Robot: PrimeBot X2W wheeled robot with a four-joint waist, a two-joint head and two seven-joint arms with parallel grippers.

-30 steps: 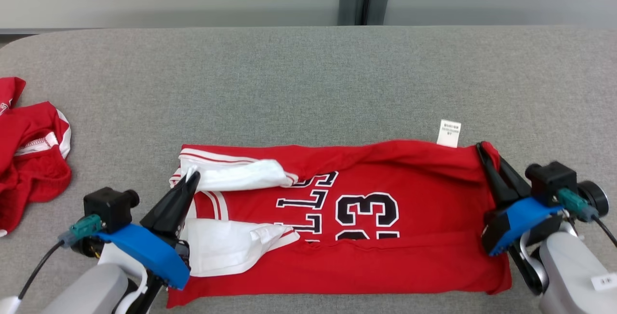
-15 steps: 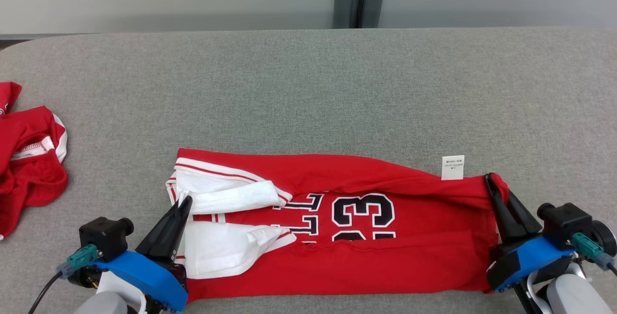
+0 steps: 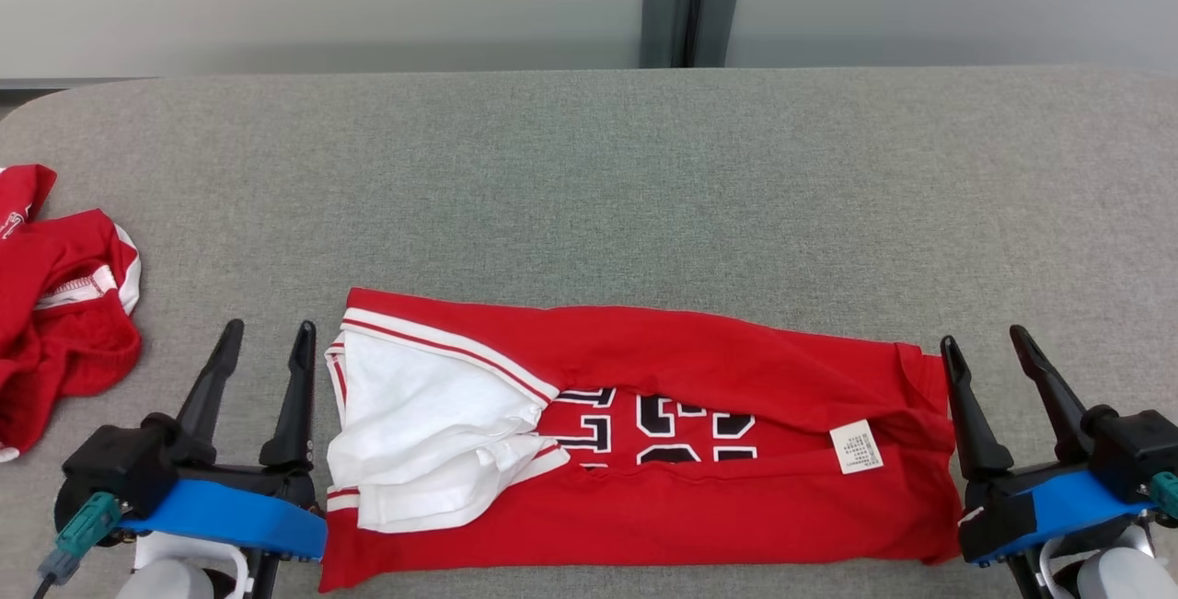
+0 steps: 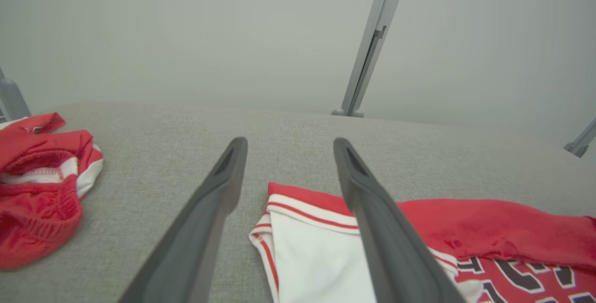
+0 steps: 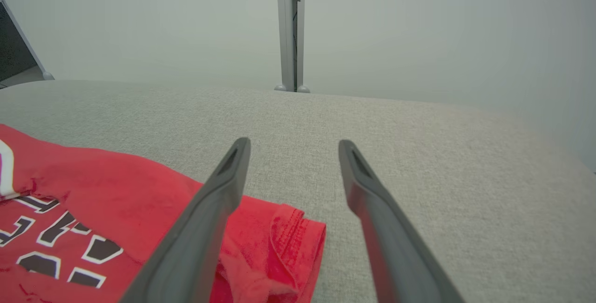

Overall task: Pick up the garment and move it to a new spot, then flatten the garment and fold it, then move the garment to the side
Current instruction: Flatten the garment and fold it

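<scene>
Left fingers (image 3: 296,387), lower left, and right fingers (image 3: 964,410), lower right, stand spread and empty beside the ends of the folded red jersey (image 3: 690,351), low centre on the grey bench (image 3: 589,176); black lettering half hidden, white label (image 3: 856,447) too small to read

The desk (image 3: 589,176) is covered in grey woven cloth, matt and slightly rough, with a fine grain. The garment (image 3: 699,507) is soft red cloth, matt and creased. Its white panels (image 3: 423,406) look like thinner, smoother cloth, and the black and white lettering (image 3: 663,420) lies flatter and smoother than the red around it. Its white label (image 3: 856,447) is thin tape or paper; which one cannot be told. Near the desk's left edge a second red garment (image 3: 55,323) has a coarser, mesh-like weave. The fingers (image 4: 205,228) of the left gripper (image 3: 270,327) and right gripper (image 3: 981,336) are dark, smooth and matt, plastic or rubber, on blue plastic mounts (image 3: 221,516) with a dull sheen. The grey post (image 3: 688,1) beyond the far edge looks like smooth metal
</scene>
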